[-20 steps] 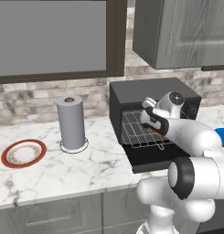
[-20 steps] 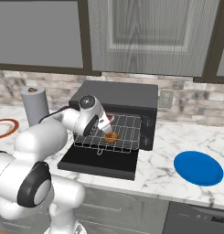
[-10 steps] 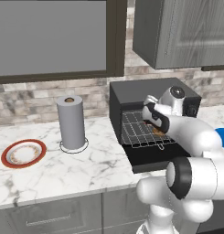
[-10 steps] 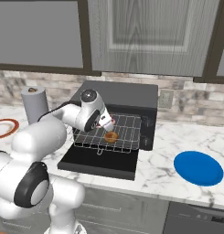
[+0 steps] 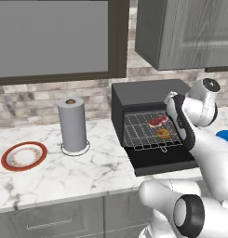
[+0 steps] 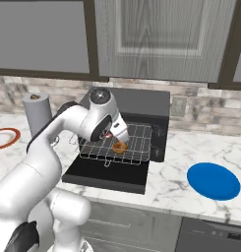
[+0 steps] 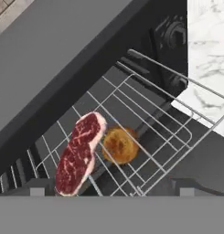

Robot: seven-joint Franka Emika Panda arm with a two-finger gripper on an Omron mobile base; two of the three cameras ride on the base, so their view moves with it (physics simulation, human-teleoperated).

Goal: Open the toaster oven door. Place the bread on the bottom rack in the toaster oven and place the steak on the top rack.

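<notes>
The black toaster oven [image 5: 145, 95] stands with its door [image 5: 164, 160] folded down flat. The pinkish-red steak [image 7: 79, 153] lies on the top rack [image 5: 139, 120], also seen as the steak [image 5: 157, 122] from the left base. Under it, the round golden bread [image 7: 119, 145] rests on the bottom rack [image 5: 148, 142], which is pulled out over the door; the bread [image 6: 119, 146] shows through the wires. My gripper [image 7: 113, 187] hovers just above and in front of the racks, open, its fingertips [image 7: 40, 186] wide apart and holding nothing.
A paper-towel roll [image 5: 72, 123] stands left of the oven, and a red-rimmed plate [image 5: 23, 155] lies further left. A blue plate [image 6: 213, 180] sits on the counter to the oven's right. Wall cabinets [image 6: 161, 39] hang close above the oven.
My hand has drawn back and up from the racks toward the right. The steak that was at the fingertips now lies free on the top rack.
</notes>
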